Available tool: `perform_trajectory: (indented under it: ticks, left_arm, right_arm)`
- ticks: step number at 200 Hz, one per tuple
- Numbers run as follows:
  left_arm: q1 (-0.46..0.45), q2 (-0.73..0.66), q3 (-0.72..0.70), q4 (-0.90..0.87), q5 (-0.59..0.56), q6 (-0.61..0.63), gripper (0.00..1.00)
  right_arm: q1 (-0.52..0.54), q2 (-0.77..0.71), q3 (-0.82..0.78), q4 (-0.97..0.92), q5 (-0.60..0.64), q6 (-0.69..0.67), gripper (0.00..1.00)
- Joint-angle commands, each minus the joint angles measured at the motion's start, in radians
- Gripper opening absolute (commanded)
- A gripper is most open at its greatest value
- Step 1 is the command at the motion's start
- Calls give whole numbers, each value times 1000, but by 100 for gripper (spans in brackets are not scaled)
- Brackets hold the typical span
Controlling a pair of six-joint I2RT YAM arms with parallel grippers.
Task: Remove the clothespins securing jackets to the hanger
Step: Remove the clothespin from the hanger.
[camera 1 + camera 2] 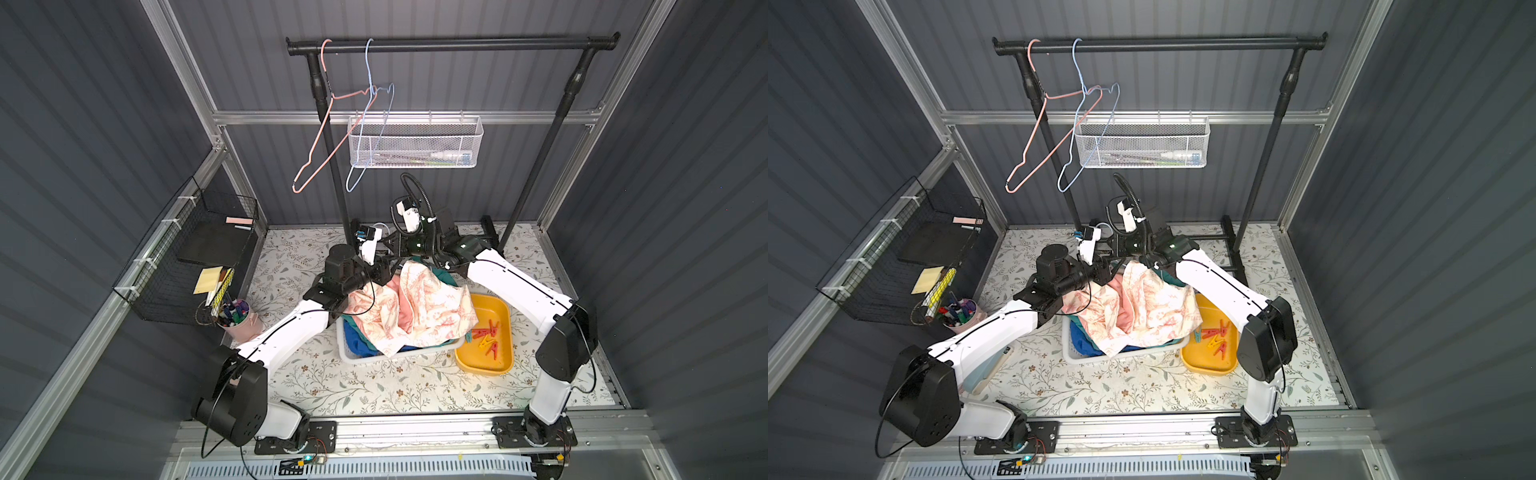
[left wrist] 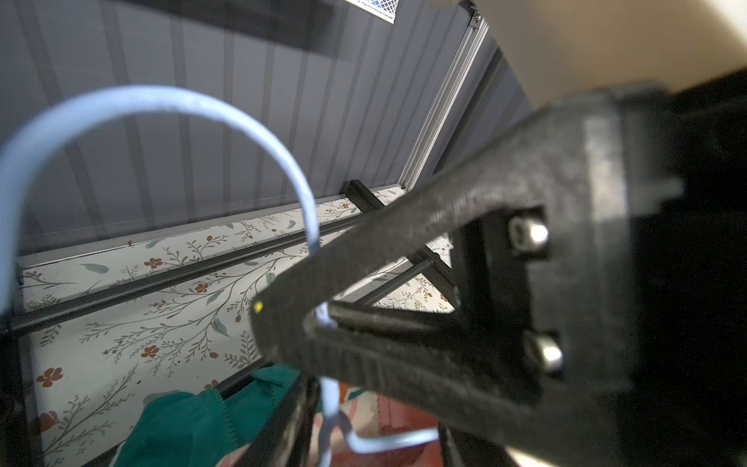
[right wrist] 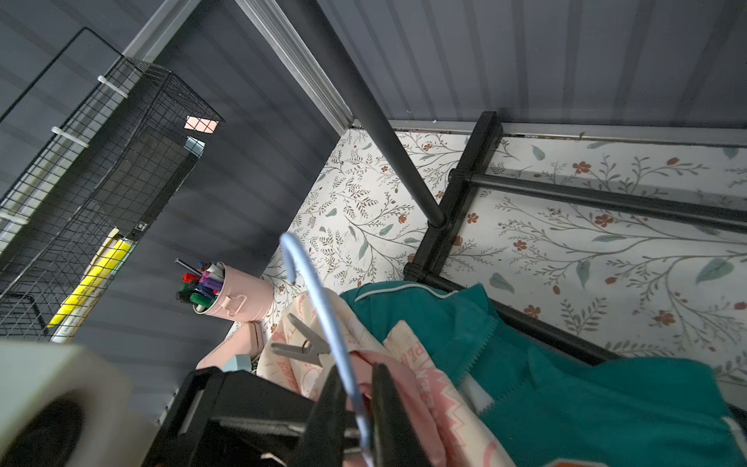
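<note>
The black metal garment rack (image 1: 453,43) stood at the back of the floral-papered counter (image 1: 374,390). On its rail hung a bare pink wire hanger (image 1: 320,137) and a bare blue wire hanger (image 1: 376,124). In front, a white plastic laundry basket (image 1: 353,360) was heaped with the cream jacket with pink floral print (image 1: 428,303) on top, the teal jacket (image 3: 566,364) behind it and the blue jacket (image 1: 357,340) underneath. Pink letters (image 3: 408,347) ran across the cream cloth, too blurred for me to read. A black wire wall basket (image 1: 187,257) carried a yellow pad (image 1: 208,280); a white mesh wall basket (image 1: 415,141) held slim things I could not make out. Just beside the laundry basket, a yellow plastic tray (image 1: 490,368) held loose plastic clothespins (image 1: 487,336), mostly red-coral, one yellow, one teal. A pink metal cup (image 3: 242,299) was full of coloured markers (image 3: 200,283). My right fingers (image 3: 384,404) were closing on the neck of a third, light-blue wire hanger (image 3: 319,299) that rose out of the cream jacket. My left fingers (image 2: 404,226) had the same wire running between them near the tips; whether they pinched it I could not tell. A whitish-grey clothespin (image 3: 303,343) sat on the cream cloth, right beside that wire.
</note>
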Motion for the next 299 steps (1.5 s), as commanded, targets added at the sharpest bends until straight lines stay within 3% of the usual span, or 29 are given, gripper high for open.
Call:
perform_trajectory:
  ticks: [1, 18, 71, 95, 163, 185, 224, 256, 267, 299]
  left_arm:
    - [-9, -18, -2, -61, 34, 5, 53]
    - [-9, -33, 15, -87, 35, 16, 59]
    - [-7, -99, 76, -181, -9, 31, 75]
    - [2, -138, 90, -225, -79, 30, 82]
    - [110, -232, 134, -320, -107, 49, 88]
    - [218, -232, 138, -317, -24, 49, 87]
    - [422, -205, 70, -182, 323, 45, 84]
    - [443, -198, -2, -40, 512, 118, 80]
    - [443, -183, -4, -47, 549, 206, 80]
    - [443, -165, -28, -25, 539, 352, 81]
  right_arm:
    - [4, -12, 11, 22, -29, -13, 5]
    - [3, -22, 3, 26, -46, -23, 0]
    - [-30, -65, -58, 98, -159, -27, 0]
    - [-68, -78, -93, 144, -234, -4, 0]
    - [-133, -90, -142, 220, -388, 7, 0]
    - [-164, -90, -165, 274, -473, 29, 0]
    - [-230, -63, -184, 377, -628, 83, 0]
    - [-267, -23, -175, 431, -760, 115, 0]
    - [-278, -10, -170, 442, -803, 122, 0]
    - [-299, 18, -152, 450, -898, 118, 0]
